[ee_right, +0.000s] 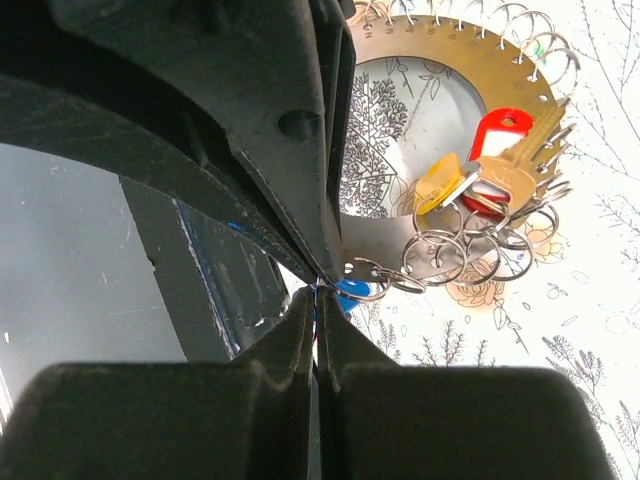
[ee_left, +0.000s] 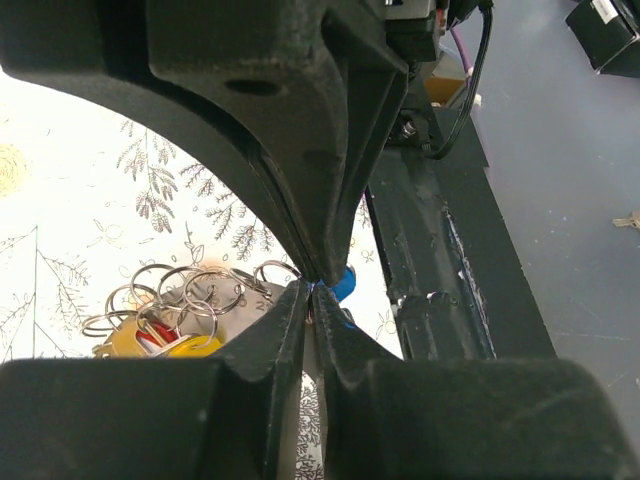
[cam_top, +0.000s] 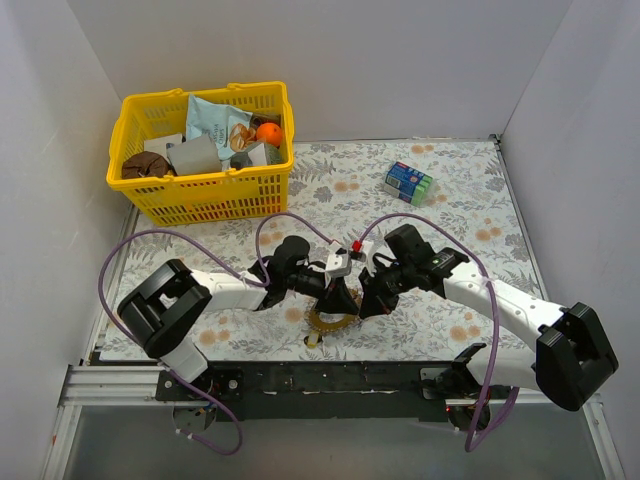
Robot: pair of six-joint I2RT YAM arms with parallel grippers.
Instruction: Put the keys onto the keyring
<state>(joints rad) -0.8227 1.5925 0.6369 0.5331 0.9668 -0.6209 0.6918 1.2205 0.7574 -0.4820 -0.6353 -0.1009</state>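
The keyring [cam_top: 330, 322] is held up over the front middle of the table. In the right wrist view it is a flat brass hoop [ee_right: 450, 62] edged with small wire rings. A yellow-headed key [ee_right: 440, 183], a red tag [ee_right: 497, 130] and a brass key [ee_right: 525, 165] hang on those rings. My right gripper [ee_right: 318, 285] is shut at a blue key head, by the hoop's near edge. My left gripper [ee_left: 315, 285] is shut, with the blue key head [ee_left: 343, 285] at its tips. The wire rings [ee_left: 190, 290] and the yellow head [ee_left: 150, 345] lie to the left. Both grippers [cam_top: 345, 300] [cam_top: 368, 303] meet over the hoop.
A yellow basket [cam_top: 205, 195] with packets and food stands at the back left. A blue-green packet [cam_top: 409, 182] lies at the back right. The black front rail [cam_top: 330, 380] runs just below the keyring. White walls close in the table.
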